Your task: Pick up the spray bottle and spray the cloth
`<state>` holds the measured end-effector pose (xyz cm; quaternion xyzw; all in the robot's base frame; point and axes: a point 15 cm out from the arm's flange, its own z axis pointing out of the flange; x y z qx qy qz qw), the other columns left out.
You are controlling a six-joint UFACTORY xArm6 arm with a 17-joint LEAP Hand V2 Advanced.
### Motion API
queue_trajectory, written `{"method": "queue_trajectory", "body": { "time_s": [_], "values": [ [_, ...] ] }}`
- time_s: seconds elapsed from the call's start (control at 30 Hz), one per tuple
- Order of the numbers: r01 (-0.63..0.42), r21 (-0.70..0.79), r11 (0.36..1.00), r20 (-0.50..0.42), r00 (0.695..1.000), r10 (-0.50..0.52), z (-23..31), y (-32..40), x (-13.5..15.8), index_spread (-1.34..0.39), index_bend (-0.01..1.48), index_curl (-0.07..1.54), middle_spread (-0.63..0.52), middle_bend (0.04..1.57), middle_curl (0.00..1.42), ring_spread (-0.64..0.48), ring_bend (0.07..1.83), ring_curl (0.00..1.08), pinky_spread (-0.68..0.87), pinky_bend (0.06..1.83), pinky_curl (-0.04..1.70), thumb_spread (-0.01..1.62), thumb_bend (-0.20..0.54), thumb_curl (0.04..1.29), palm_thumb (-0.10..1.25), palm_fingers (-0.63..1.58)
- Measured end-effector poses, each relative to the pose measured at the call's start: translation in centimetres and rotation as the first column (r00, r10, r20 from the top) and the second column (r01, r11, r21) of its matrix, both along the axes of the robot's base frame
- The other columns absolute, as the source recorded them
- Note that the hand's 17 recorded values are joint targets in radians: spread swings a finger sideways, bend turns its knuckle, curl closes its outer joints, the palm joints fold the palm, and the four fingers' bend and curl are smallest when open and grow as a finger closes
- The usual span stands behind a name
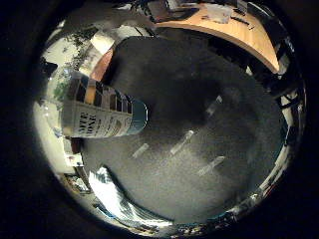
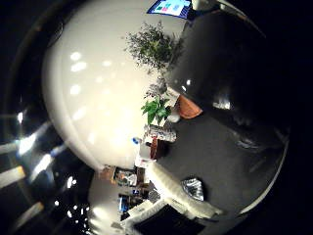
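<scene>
Spray bottle point(image 1: 102, 112) at the left of the little finger side view, big and close to the palm, above the dark grey surface point(image 1: 199, 149). Long side pointing from left edge toward middle. Hand's fingers out of sight: cannot tell if loose or closed. Crumpled cloth seen.

I log bold dark lettering on the spray bottle point(image 1: 102, 112) label, partly turned away, no word legible.

A dark grey table point(image 1: 199, 164) carries a crumpled cloth point(image 2: 194, 188).
</scene>
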<state>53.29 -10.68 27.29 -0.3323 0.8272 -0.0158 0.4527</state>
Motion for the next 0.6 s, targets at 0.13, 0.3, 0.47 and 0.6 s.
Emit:
{"method": "queue_trajectory", "body": {
  "time_s": [0.13,0.3,0.47,0.6],
  "values": [
    [0.007,-0.006,1.0,-0.029,1.0,-0.008,-1.7,-0.1,0.3,-0.15,0.17,0.3,0.16,0.19,0.33,0.3,0.45,0.24,0.61,1.13,0.14,1.02,-0.027,0.34,0.48,0.0],
    [0.013,0.002,1.0,-0.04,0.999,-0.013,-2.5,-0.2,0.7,-0.17,0.18,0.31,0.12,0.21,0.33,0.29,0.45,0.24,0.62,1.1,0.14,1.03,-0.009,0.35,0.54,0.06],
    [0.058,0.007,0.998,-0.018,0.998,-0.058,-1.6,-1.0,1.2,-0.44,0.35,0.38,-0.21,0.4,0.39,-0.02,0.46,0.23,0.64,0.84,0.05,1.09,0.014,0.4,0.77,0.45],
    [0.075,-0.003,0.997,-0.015,0.997,-0.075,-1.6,-1.6,1.3,-0.54,0.41,0.42,-0.38,0.46,0.41,-0.22,0.45,0.21,0.63,0.74,0.0,1.1,-0.01,0.42,0.86,0.56]
  ]
}}
